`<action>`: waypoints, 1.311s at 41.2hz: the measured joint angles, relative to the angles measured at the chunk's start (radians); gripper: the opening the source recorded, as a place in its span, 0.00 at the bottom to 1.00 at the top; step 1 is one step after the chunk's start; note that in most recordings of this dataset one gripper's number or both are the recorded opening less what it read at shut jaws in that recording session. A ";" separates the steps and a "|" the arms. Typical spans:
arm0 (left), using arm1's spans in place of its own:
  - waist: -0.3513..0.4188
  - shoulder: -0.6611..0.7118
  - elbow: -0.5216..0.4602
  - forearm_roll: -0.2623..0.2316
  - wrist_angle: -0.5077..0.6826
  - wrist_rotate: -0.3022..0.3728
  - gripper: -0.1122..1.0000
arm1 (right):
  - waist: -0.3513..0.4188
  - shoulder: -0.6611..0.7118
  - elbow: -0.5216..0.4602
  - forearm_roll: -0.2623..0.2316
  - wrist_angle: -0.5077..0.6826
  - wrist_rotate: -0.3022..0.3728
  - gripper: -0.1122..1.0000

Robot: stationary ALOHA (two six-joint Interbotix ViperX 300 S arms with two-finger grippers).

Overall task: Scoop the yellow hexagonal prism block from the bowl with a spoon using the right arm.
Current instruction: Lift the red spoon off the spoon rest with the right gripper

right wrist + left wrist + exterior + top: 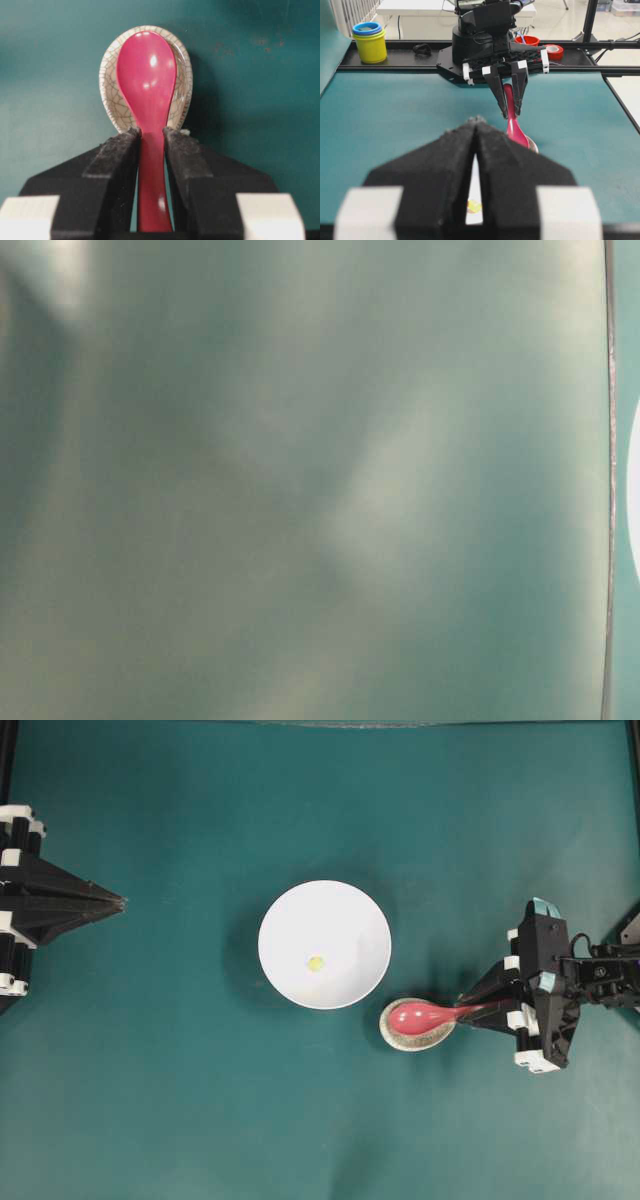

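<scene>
Fingers: left gripper [122, 903] pressed together and empty at the left edge; right gripper [466, 1010] has its black padded fingers [116, 155] straddling the spoon handle, and I cannot tell whether they are pinching it or just flanking it.

Working left to right from my overhead view: the large round plain white bowl [324, 944] sits mid-table with the tiny yellow-green hexagonal block [316, 963] lying loose on its floor, not yet scooped. Just to the bowl's lower right, the glossy pink-red soup spoon [425, 1016] rests scoop-down-in the small crackle-glazed cream oval dish [393, 1032]. Its long axis runs roughly left-right, scoop toward the bowl, handle toward the right arm [560, 982]. I judge the grasp is barely underway; lifting, scooping all remain.
</scene>
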 measured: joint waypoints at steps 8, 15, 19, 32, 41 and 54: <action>0.000 0.000 0.000 0.000 0.000 0.000 0.10 | 0.000 0.000 0.000 0.002 0.000 0.000 0.51; 0.000 0.000 0.000 0.000 0.002 0.000 0.10 | 0.000 0.000 0.006 -0.003 -0.005 -0.006 0.51; 0.000 0.000 0.000 0.000 0.002 0.000 0.10 | 0.002 0.000 0.026 -0.011 -0.034 -0.006 0.51; 0.000 0.002 0.000 0.000 0.002 0.000 0.10 | 0.057 0.048 0.124 -0.006 -0.324 -0.005 0.51; 0.000 0.000 0.000 0.000 0.003 0.000 0.10 | 0.098 0.183 0.127 0.000 -0.491 -0.005 0.51; 0.000 0.000 0.000 0.000 0.011 0.000 0.10 | 0.150 0.348 0.126 0.002 -0.699 0.000 0.51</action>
